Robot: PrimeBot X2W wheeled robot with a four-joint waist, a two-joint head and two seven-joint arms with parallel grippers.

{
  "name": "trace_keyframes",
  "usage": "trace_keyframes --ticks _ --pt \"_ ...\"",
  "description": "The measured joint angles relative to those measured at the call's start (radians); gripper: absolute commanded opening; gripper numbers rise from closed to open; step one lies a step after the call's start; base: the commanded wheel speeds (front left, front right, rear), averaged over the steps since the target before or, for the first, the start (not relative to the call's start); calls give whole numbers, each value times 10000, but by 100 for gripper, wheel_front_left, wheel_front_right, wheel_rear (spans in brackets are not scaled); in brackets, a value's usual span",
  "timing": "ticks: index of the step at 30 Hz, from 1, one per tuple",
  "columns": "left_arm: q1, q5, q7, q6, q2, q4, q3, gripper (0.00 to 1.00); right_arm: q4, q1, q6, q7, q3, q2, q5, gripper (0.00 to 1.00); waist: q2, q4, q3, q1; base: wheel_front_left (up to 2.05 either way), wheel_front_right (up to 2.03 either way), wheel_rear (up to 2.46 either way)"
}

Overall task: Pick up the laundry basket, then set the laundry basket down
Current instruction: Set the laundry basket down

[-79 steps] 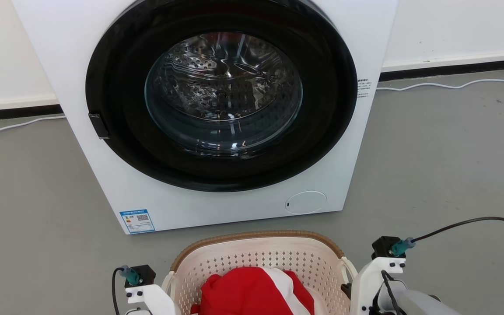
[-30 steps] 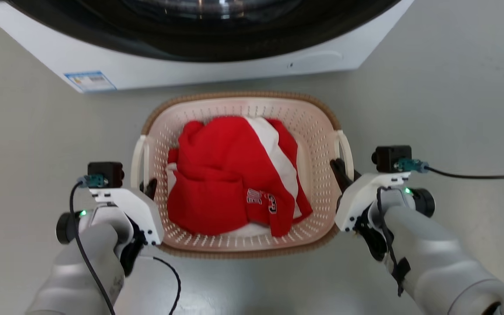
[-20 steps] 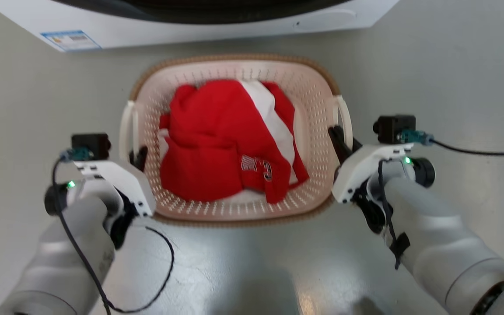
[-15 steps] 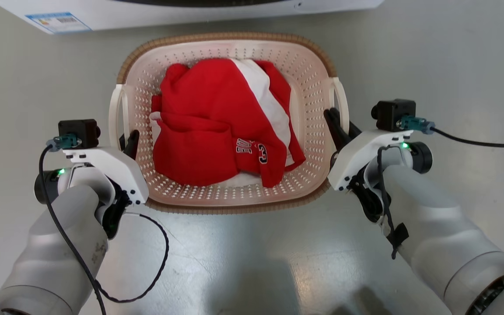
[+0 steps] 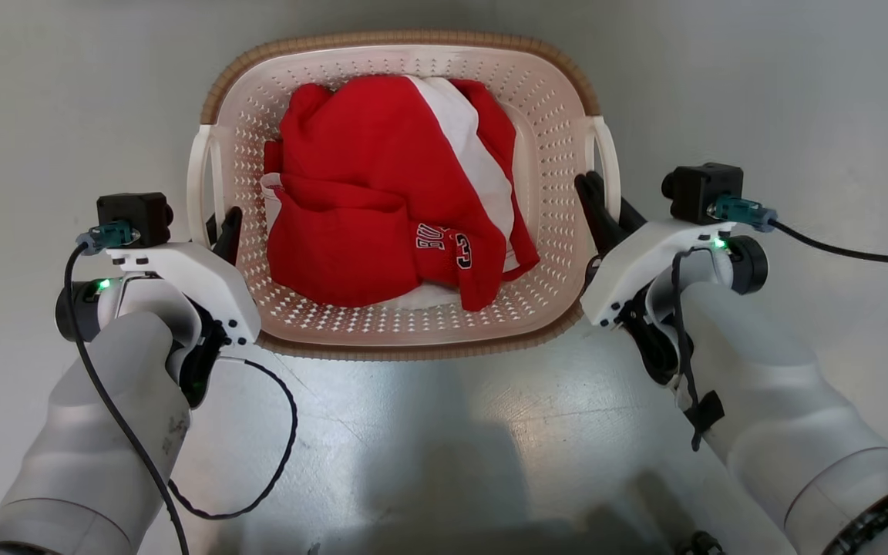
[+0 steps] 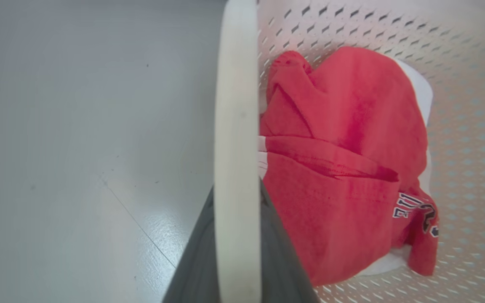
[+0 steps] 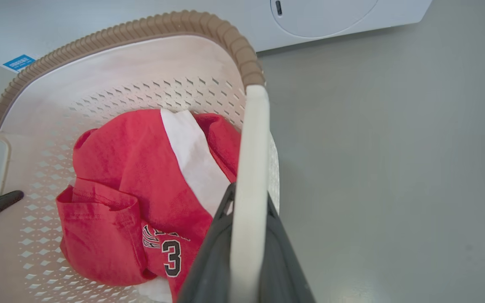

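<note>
- Laundry basket (image 5: 401, 37) handles are where both arms have hold: the left gripper (image 5: 224, 223) is clamped on the white left handle (image 5: 199, 173), a dark finger on either side of the loop, at the middle left of the head view.
- In the left wrist view that handle runs straight up the frame between the fingers (image 6: 196, 265), which press against it.
- The right gripper (image 5: 600, 196) pinches the right handle (image 5: 606, 150) in the same way at the middle right. In the right wrist view the white bar sits tight between its fingers (image 7: 209, 265).
- The laundry basket takes up the upper centre of the head view, between the two grippers. I cannot tell whether its base touches the floor (image 5: 760, 77).
- Inside lies a crumpled red jersey (image 5: 367, 177) marked with a 3, on top of some white cloth (image 5: 465, 150).
- Grey floor lies all round. The washing machine (image 7: 331, 12), with its blue label (image 7: 17, 62), sits along the top of the right wrist view, just past the brown rim.
</note>
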Motion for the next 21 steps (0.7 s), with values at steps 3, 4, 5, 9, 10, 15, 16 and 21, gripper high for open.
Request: trace_keyframes --ticks 3,4,5,9,10,15,16,21 --pt "-8 217 0 0 -2 -12 215 0 -92 -2 0 0 -82 -4 -119 0 0 26 145 -1 0 0 0" --pt "-23 316 0 0 -2 -13 272 0 -105 -5 0 0 -107 -4 -138 0 0 36 181 0 0 0 0" --pt "-46 408 2 0 -4 -19 343 0 -109 -4 0 0 -134 -2 -198 0 0 45 221 0 0 0 0" --pt "-175 652 2 -2 -44 -35 604 0 -144 -9 0 -2 -297 -4 -305 0 0 68 364 0 0 0 0" --pt "-191 709 2 -2 -50 -44 663 0 -151 -12 0 -4 -307 -6 -309 0 0 71 393 0 0 0 0" --pt "-191 872 0 -4 -148 -56 761 87 -151 -13 0 -4 -297 -46 -295 0 0 85 449 0 0 0 0" --pt "-191 907 -27 -13 -178 -86 763 100 -144 -13 0 -2 -274 -54 -284 21 0 91 447 0 0 0 0" --pt "-191 951 -71 -17 -351 -176 752 100 -138 5 2 10 -67 -38 -196 100 0 97 388 0 0 0 0"
